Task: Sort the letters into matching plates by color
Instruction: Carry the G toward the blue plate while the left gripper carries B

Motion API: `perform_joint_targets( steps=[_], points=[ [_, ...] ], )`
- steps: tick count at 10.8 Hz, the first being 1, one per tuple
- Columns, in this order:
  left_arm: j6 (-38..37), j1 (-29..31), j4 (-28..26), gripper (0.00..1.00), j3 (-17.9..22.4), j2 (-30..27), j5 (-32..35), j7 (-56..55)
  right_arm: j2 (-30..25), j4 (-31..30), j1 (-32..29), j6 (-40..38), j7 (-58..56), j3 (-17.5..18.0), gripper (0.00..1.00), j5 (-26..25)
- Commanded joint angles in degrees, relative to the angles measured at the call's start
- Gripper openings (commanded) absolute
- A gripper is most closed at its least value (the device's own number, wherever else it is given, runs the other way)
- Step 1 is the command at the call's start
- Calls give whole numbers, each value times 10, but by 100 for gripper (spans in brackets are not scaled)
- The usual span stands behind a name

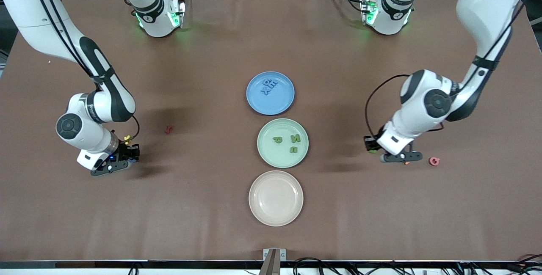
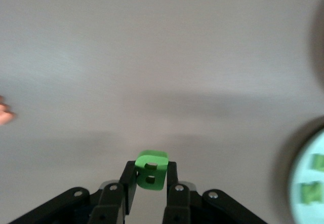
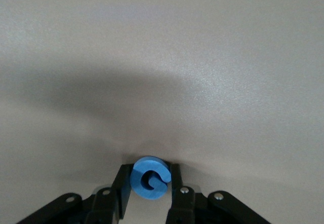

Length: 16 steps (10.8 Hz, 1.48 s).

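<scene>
Lowest in the front view, nearest the camera, sits the round beige-cream plate (image 1: 275,198), and it holds nothing. Just above it in the frame, the pale mint-green plate (image 1: 282,142) carries three small flat green letters (image 1: 289,143). Above that, the medium blue plate (image 1: 270,92) holds blue letters (image 1: 268,85) bunched together; two or three can be made out, and I cannot tell the exact count.

On the brown counter (image 1: 203,207), three loose pieces wait: a tiny dark red letter (image 1: 168,129) at centre-left of the frame, a pink ring-shaped letter (image 1: 434,161) at the right, and a small orange piece (image 1: 406,163) just beside the left arm's tool. A scrap of yellow (image 1: 126,138) shows at the right arm's wrist; whether it lies on the counter I cannot tell.

Both arms are busy. The left tool (image 2: 151,183), at the right of the front view, is clenched on a bright green letter (image 2: 151,169), with the green plate's rim at the edge of its wrist view. The right tool (image 3: 149,186), at lower left of the front view, is clamped on a blue curled letter (image 3: 149,178).

By my judgement the sorting is past halfway: these two held letters need delivering to their matching plates, then the odd colours remain, presumably for the beige one.
</scene>
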Motion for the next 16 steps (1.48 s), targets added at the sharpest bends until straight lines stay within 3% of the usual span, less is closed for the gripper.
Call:
perform_joint_targets(
  steps=[1, 6, 10, 12, 13, 14, 15, 16],
  points=[
    [-12, -59, 58, 0, 2, 31, -11, -129, -36, 3, 19, -54, 17, 6, 0, -3],
    [-11, -152, 143, 0, 4, 64, -15, -311, -97, 8, 87, -191, 152, 61, 0, 8],
    [-11, -204, 169, 0, 5, 69, -25, -352, -118, 7, 190, -237, 164, 81, 0, 116],
    [-11, -218, 170, 0, 6, 80, -25, -353, -118, 7, 237, -233, 269, 105, 0, 136],
    [-11, -229, 170, 7, 6, 81, -25, -353, -117, 6, 264, -222, 320, 112, 0, 138],
    [-11, -247, 169, 67, 8, 81, -17, -351, -115, 4, 301, -201, 376, 112, 0, 139],
    [-13, -269, 165, 100, 27, 81, -10, -349, -114, 3, 329, -184, 417, 112, 0, 139],
    [-30, -286, 168, 100, 54, 81, -7, -342, -112, 1, 357, -171, 460, 113, 0, 139]
  ],
)
